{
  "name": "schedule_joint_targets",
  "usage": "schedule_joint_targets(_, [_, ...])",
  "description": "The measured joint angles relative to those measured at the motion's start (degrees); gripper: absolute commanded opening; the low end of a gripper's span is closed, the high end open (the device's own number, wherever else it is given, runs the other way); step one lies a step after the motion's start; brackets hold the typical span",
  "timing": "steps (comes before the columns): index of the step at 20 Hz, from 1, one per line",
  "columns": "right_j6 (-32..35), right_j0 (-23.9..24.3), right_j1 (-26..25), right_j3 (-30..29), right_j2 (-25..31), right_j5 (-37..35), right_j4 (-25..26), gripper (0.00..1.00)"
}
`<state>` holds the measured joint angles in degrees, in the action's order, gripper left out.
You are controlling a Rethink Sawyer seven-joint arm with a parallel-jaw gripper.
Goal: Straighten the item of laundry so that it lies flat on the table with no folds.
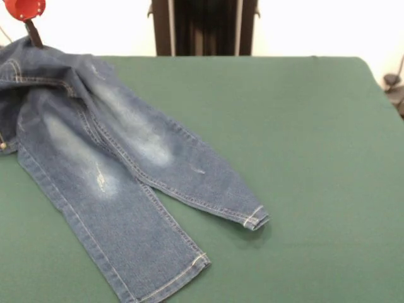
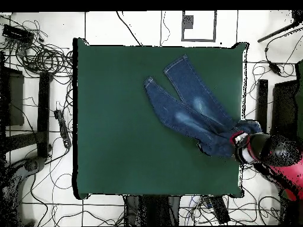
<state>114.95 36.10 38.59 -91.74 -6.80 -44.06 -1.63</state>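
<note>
Over by the table (image 1: 315, 126) edge on the robot's right, jeans (image 1: 113, 164) lying with both legs spread toward the middle, waistband bunched up and folded. Gripper (image 1: 28, 25) right above that bunched waistband; clamped on the denim.

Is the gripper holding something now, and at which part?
Yes: the gripper holds the waist end of the jeans.

Jeans (image 1: 107, 164) waistband cut off; gripper (image 1: 31, 31) fingers hidden
</note>
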Motion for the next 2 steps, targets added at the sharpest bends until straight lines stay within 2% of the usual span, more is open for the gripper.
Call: schedule_joint_targets(2, [0.0,-0.9,0.3,0.2,-1.2,0.0,0.0,0.0])
